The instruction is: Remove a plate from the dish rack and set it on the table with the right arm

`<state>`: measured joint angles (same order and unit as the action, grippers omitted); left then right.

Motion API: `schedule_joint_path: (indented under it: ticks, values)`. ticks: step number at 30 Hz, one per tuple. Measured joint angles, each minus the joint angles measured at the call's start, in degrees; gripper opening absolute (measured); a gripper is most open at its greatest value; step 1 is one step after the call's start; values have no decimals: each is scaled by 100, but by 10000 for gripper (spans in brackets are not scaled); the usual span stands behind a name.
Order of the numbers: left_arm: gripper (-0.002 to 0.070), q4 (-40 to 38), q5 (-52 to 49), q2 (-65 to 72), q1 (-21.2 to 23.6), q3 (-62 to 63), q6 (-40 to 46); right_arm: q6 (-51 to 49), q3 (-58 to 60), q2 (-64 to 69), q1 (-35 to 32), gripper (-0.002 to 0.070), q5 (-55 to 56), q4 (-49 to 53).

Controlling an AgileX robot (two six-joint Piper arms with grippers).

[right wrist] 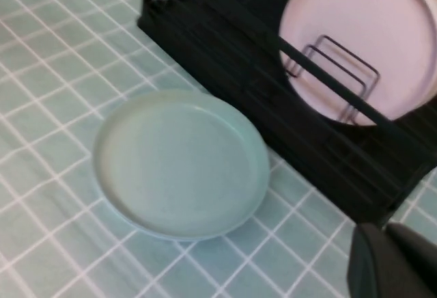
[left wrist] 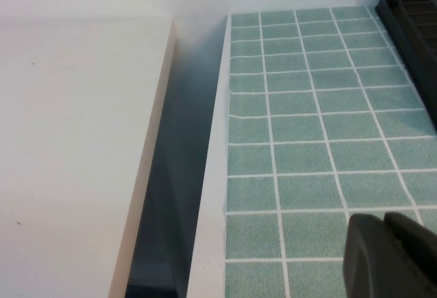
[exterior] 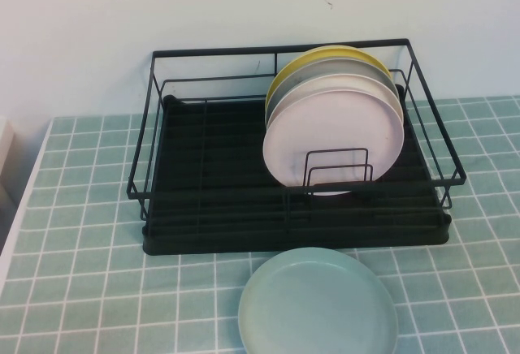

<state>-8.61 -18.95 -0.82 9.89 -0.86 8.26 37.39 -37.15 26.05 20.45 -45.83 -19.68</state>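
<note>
The mint-green plate (exterior: 318,303) lies flat on the tiled table (exterior: 81,232), just in front of the black dish rack (exterior: 280,49). It also shows in the right wrist view (right wrist: 181,163), apart from the rack's base (right wrist: 225,45). Neither arm shows in the high view. My right gripper (right wrist: 386,233) is shut and empty, above the tiles beside the plate and near the rack's front corner. My left gripper (left wrist: 384,226) is shut and empty over the tiles near the table's left edge, with a corner of the rack (left wrist: 413,24) ahead of it.
A pale pink plate (exterior: 333,139) stands in the rack behind the wire loop holder (exterior: 337,171), with a grey and a yellow plate behind it. A white surface (left wrist: 75,141) lies beyond a dark gap at the table's left edge. A wall stands behind the rack.
</note>
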Motion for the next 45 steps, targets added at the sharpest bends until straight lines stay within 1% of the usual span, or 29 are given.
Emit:
schedule_joint_path:
  ticks: [5,8,11,13,16,22,24,26,29,34,45]
  values:
    - [-4,0,0,0,0,0,0,-62,185,-64,0,-1,656,150]
    - [-3,0,-10,0,0,0,0,-84,519,-119,0,-1,1491,150]
    - [-3,0,-10,0,0,0,0,-233,1142,-265,-14,-1,2674,326]
    - [-3,0,-10,0,0,0,0,-478,1603,-523,-125,-1,3275,517]
    - [-3,0,-10,0,0,0,0,-660,2126,-1023,-532,-1,3622,601]
    - [-3,0,-10,0,0,0,0,-789,3096,-2087,-1895,-1,3716,701]
    - [-3,0,-10,0,0,0,0,-1037,3413,-2390,-2217,-1,3750,882]
    - [-3,0,-10,0,0,0,0,-1455,3734,-2596,-2397,-1,3738,1148]
    - [-3,0,-10,0,0,0,0,-1953,3864,-2662,-2443,-1,3385,1465]
    - [-3,0,-10,0,0,0,0,-2225,3874,-2671,-2443,-1,2791,1627]
    - [-3,0,-10,0,0,0,0,-2249,3864,-2671,-2041,-1,2709,1639]
